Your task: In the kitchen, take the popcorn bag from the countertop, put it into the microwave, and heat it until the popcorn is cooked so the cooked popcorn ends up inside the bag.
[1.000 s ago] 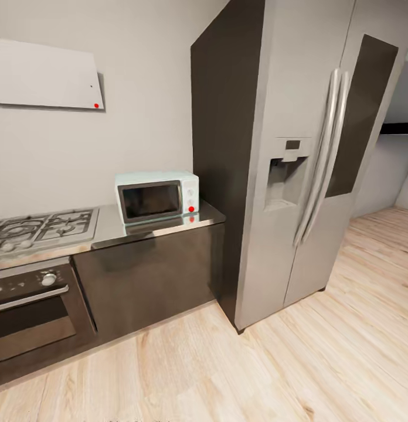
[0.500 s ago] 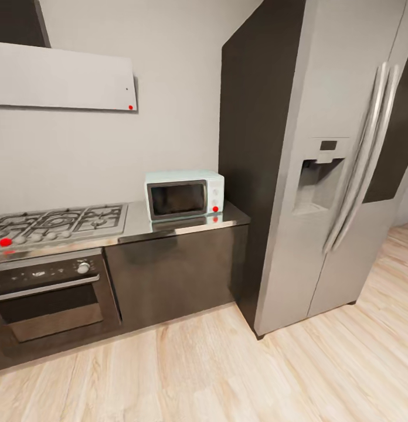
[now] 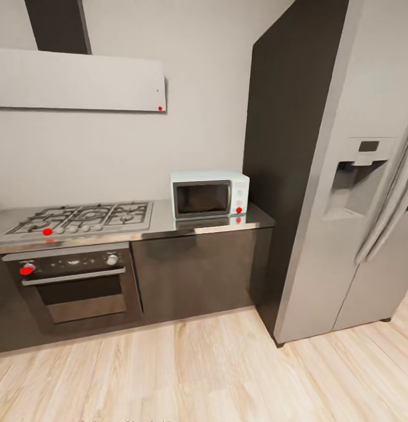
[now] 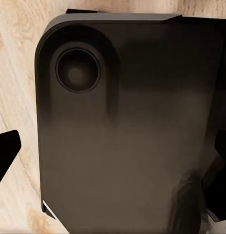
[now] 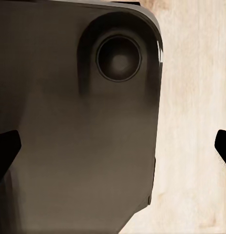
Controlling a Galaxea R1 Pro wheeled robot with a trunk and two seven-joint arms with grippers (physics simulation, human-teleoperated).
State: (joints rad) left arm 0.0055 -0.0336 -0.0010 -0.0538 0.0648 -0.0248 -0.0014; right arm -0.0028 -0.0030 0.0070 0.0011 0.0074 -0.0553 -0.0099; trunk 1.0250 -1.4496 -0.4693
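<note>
The mint-blue microwave [image 3: 210,195] stands with its dark glass door closed at the right end of the steel countertop [image 3: 163,225], right beside the tall fridge. The popcorn bag and the popcorn are out of view. In the left wrist view, my left gripper [image 4: 113,151] hangs open over the robot's dark base, its black fingertips [image 4: 6,152] far apart at the picture's edges. My right gripper [image 5: 113,146] is open the same way, with a fingertip [image 5: 6,146] showing at each side, and holds nothing.
A grey gas hob [image 3: 81,217] with a steel oven [image 3: 78,287] under it lies left of the microwave. A range hood [image 3: 78,80] hangs above. The big grey fridge [image 3: 344,176] blocks the right side. Light wooden floor [image 3: 204,369] stretches before the cabinets.
The whole head picture has shifted: the camera has swung left, so the microwave, hob and oven sit further right and more of the oven shows. Nothing in the kitchen has moved.
</note>
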